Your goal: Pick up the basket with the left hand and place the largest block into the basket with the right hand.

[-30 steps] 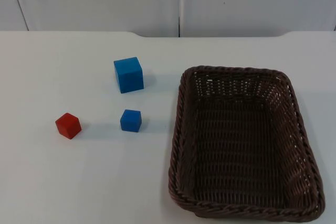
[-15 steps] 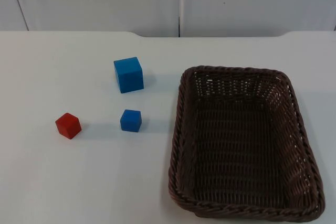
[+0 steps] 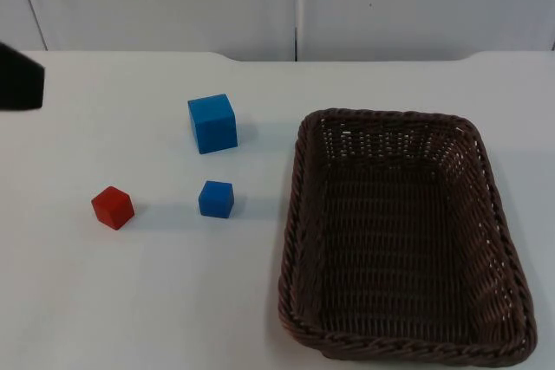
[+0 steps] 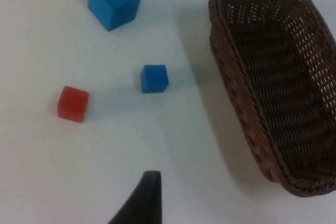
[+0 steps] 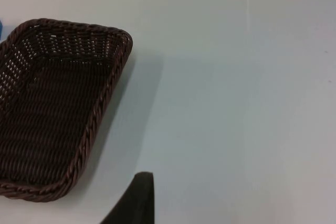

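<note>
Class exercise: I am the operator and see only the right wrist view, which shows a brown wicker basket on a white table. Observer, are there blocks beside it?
Observer: Yes, three stand to the left of the basket in the top view: a large blue block, a small blue block and a red block.
Operator: Where does the largest stand?
Observer: The large blue block is the one nearest the grey wall, apart from the other two and from the basket.
Operator: Is the left arm at the basket?
Observer: No. A black part of the left arm is at the top view's left edge, beyond the blocks, and the basket rests on the table.
</note>
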Action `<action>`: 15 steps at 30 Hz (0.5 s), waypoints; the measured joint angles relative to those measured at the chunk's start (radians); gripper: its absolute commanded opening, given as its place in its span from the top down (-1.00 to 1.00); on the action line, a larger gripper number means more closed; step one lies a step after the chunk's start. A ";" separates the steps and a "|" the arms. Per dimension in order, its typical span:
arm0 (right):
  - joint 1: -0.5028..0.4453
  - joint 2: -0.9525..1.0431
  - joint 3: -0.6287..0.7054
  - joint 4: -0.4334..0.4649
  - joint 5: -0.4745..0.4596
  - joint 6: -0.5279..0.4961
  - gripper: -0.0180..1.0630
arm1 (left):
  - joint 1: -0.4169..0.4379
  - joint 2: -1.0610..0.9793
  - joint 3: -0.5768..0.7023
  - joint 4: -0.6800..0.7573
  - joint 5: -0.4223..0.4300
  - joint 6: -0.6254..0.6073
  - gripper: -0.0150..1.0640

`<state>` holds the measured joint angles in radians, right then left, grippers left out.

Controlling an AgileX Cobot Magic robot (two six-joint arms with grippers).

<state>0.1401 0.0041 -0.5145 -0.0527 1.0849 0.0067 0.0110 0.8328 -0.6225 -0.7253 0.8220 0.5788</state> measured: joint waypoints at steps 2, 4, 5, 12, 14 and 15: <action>0.000 0.000 0.000 0.000 0.000 0.000 -0.96 | 0.000 0.040 -0.033 -0.007 0.000 0.007 -0.87; 0.000 0.000 0.000 0.000 0.000 0.000 -0.96 | 0.000 0.073 -0.061 -0.009 0.000 0.011 -0.87; 0.000 0.000 0.000 0.000 0.000 0.000 -0.96 | 0.000 0.073 -0.061 -0.009 0.000 0.011 -0.87; 0.000 0.000 0.000 0.000 0.000 0.000 -0.96 | 0.000 0.222 -0.110 -0.011 -0.022 0.017 -0.87; 0.000 0.000 0.000 0.000 0.000 0.000 -0.96 | -0.002 0.277 -0.117 -0.012 -0.029 0.022 -0.87; 0.000 0.000 0.000 0.000 0.000 0.000 -0.96 | -0.002 0.277 -0.117 -0.012 -0.029 0.022 -0.87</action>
<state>0.1401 0.0041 -0.5145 -0.0527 1.0849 0.0067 0.0089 1.1097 -0.7390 -0.7372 0.7934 0.6007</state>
